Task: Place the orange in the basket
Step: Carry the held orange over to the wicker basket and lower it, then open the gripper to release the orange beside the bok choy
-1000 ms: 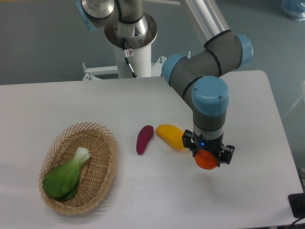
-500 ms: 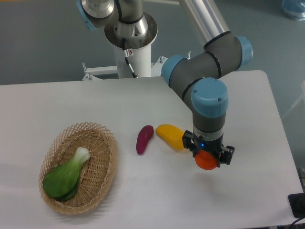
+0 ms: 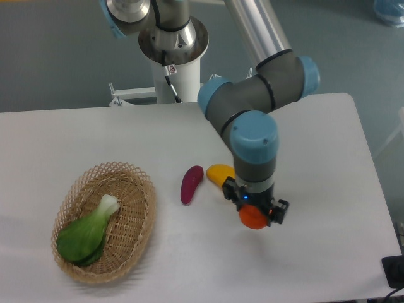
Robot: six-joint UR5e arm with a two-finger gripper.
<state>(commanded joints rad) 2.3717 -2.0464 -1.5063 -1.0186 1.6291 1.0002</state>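
Note:
My gripper (image 3: 254,212) is shut on the orange (image 3: 254,218), a small round bright-orange fruit, and holds it well above the white table, right of the middle. The wicker basket (image 3: 137,183) sits at the left front of the table, far left of the gripper. A green leafy vegetable (image 3: 88,232) lies inside the basket. The orange's top is hidden by the gripper.
A purple oblong vegetable (image 3: 191,184) and a yellow mango-like fruit (image 3: 221,173) lie between the basket and the gripper; the arm partly covers the yellow fruit. The arm's base column (image 3: 177,69) stands at the table's back edge. A dark object (image 3: 394,271) sits at the front right corner.
The gripper has moved left and slightly toward the front with the orange in it. It now partly covers the yellow fruit. The other things have not moved.

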